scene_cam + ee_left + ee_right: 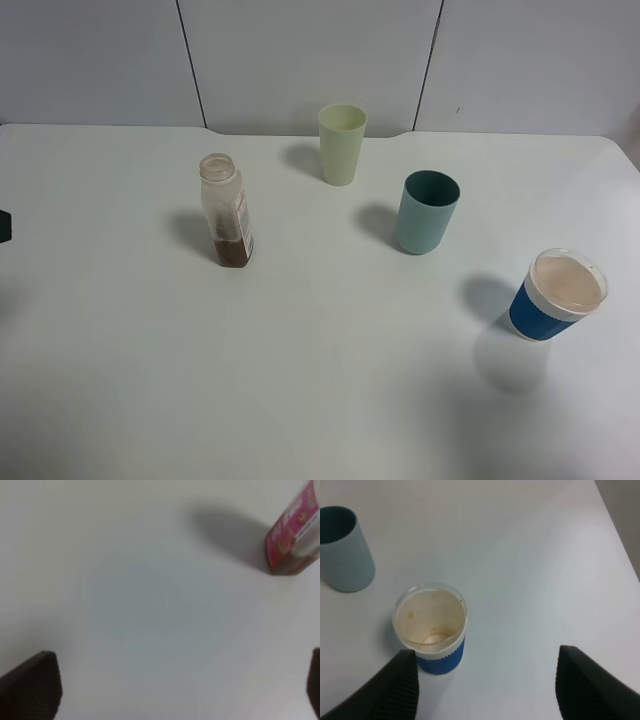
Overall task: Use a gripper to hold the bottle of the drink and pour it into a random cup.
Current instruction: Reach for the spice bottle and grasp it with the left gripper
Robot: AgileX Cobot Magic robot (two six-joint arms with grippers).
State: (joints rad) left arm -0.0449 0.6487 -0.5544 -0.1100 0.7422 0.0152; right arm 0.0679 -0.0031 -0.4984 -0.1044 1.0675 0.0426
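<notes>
Not yet begun: bottle (226, 212) stands ungrasped on the tabletop (300, 390), cup (342, 143) waiting. Left claw (182, 680) gapes, right claw (487, 655) is shut, both empty.

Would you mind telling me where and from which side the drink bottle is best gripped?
Probably its mid-body: the bottle of the drink stands upright and capless, with flat sides below the neck. Come in level from the left with the left gripper, jaws open, keeping it upright.
</notes>
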